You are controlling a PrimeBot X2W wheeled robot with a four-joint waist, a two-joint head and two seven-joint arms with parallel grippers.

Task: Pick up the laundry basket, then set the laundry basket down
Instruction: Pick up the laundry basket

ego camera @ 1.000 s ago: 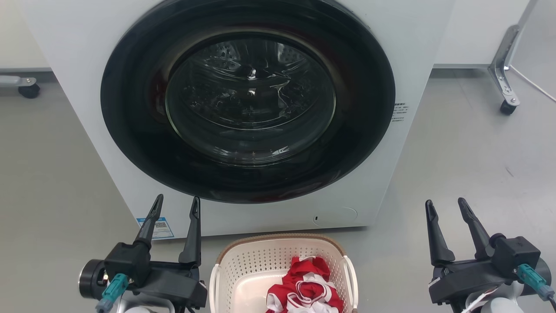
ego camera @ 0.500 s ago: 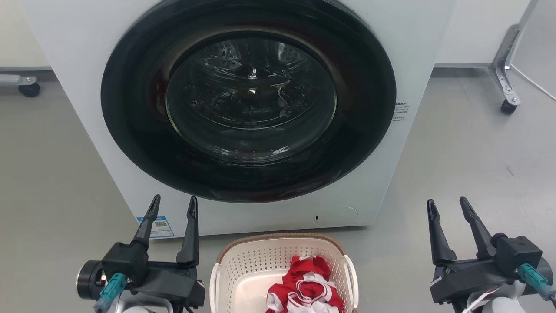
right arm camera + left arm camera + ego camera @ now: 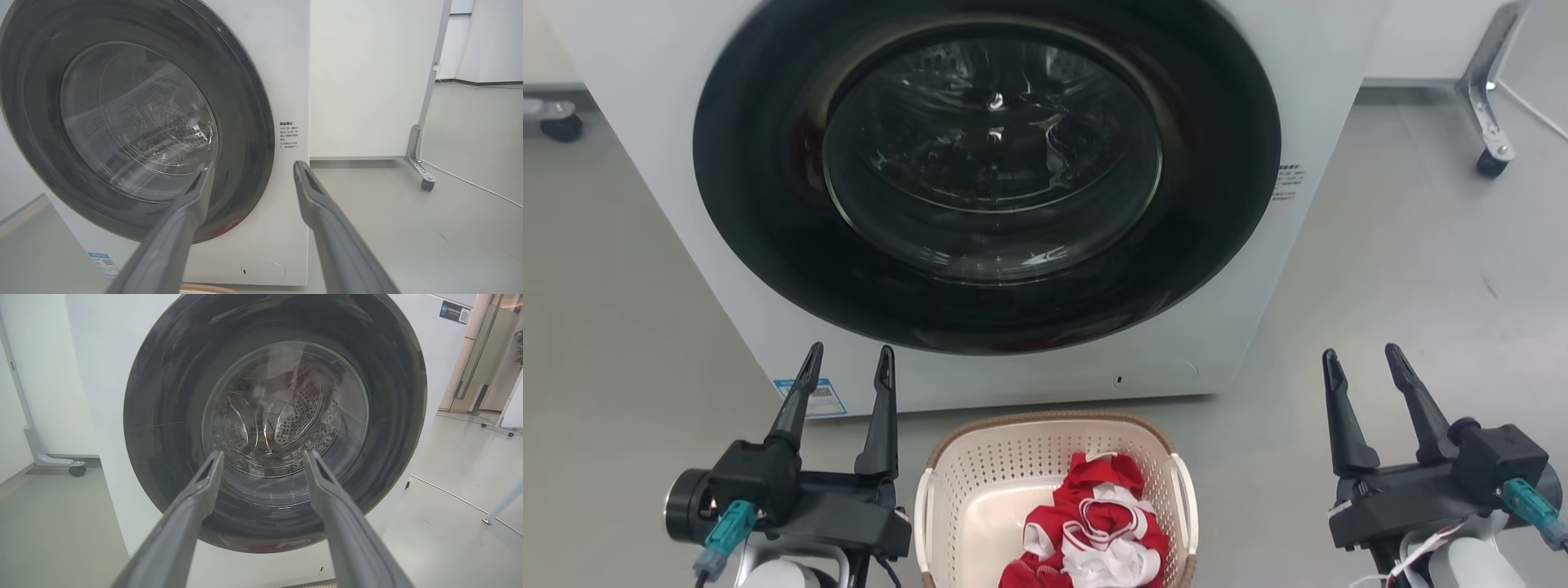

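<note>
A smooth grey floor is recorded, and a white front-loading washer is stood upon it. The washer's round, dark-framed door is seen shut, and a perforated drum is made out behind the glass. A blue label is fixed at the lower left corner of the washer's front. A metal frame leg on a caster is noted on the floor to the right, well apart from the washer.

The laundry basket is found upright on the floor just in front of the washer's base, at the bottom centre of the head view, between the two grippers. A red and white garment is bundled inside it, toward its right half.

The left gripper is held just beside the basket's left side, apart from it, with its fingers pointed toward the washer. Its jaws are parted by a moderate gap and nothing is held between them. The right gripper is held well apart from the basket, over bare floor on the right. Its jaws are likewise parted and empty.

In the left wrist view the fingers are seen aimed at the door glass. In the right wrist view they are framed against the door's right edge and the white panel beside it.
</note>
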